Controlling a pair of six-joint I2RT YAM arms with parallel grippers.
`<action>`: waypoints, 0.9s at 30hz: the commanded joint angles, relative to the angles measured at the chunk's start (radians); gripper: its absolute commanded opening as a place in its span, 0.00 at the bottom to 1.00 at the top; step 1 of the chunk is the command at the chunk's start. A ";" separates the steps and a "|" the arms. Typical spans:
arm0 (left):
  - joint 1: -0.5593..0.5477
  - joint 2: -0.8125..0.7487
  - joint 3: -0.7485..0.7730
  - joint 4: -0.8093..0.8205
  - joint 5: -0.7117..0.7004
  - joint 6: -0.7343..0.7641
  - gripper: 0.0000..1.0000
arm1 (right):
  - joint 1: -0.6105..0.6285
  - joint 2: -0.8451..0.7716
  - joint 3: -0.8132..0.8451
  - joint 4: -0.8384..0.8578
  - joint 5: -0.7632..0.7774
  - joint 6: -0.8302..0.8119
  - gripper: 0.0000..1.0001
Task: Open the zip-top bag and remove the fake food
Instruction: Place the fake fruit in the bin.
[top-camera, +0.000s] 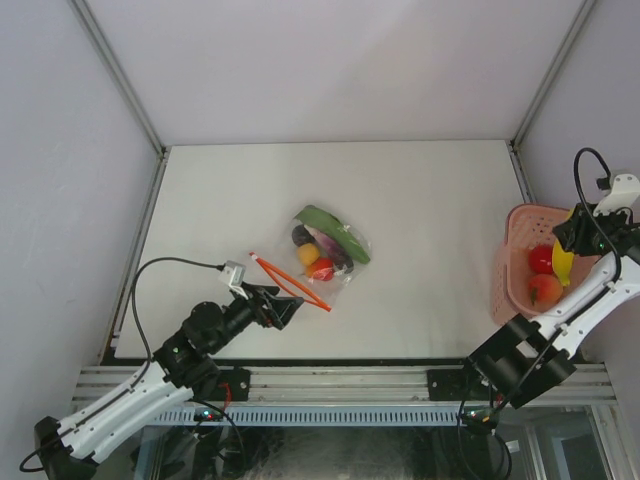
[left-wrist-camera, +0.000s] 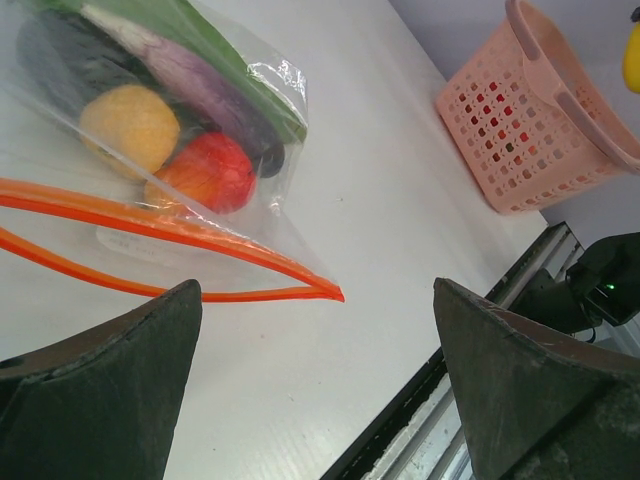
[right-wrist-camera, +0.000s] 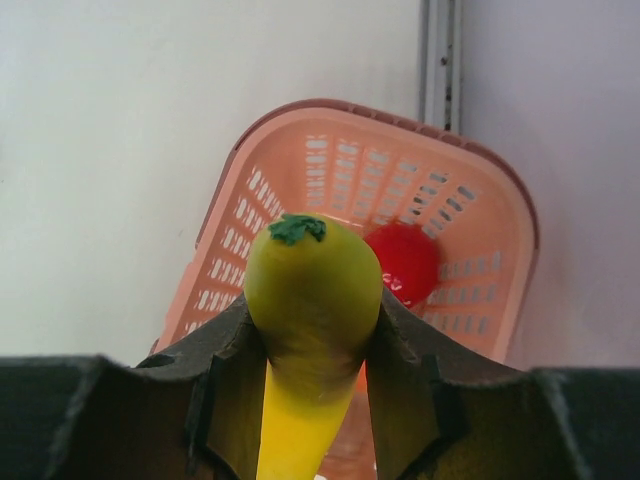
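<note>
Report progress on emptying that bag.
Done: the bag looks open, its zip strips parted, and two pieces lie in the basket. In hand: the right pincer grips a yellow piece over the basket. Left: several pieces sit inside the bag; the left pincer stands open by its mouth.

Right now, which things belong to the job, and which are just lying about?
Job: zip-top bag, opened; fake food inside it; yellow piece gripped by the right tool; left tool, open; pink basket, holding two reddish pieces.
Bystander: none.
</note>
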 joint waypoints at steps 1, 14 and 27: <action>0.005 0.015 0.020 0.056 -0.019 0.019 1.00 | 0.047 0.053 -0.001 -0.022 0.031 -0.021 0.05; 0.005 -0.033 0.000 -0.002 -0.039 -0.022 0.99 | 0.198 0.133 -0.126 0.101 0.211 0.087 0.11; 0.005 0.005 -0.001 0.047 -0.050 -0.040 0.99 | 0.249 0.227 -0.204 0.189 0.335 0.104 0.22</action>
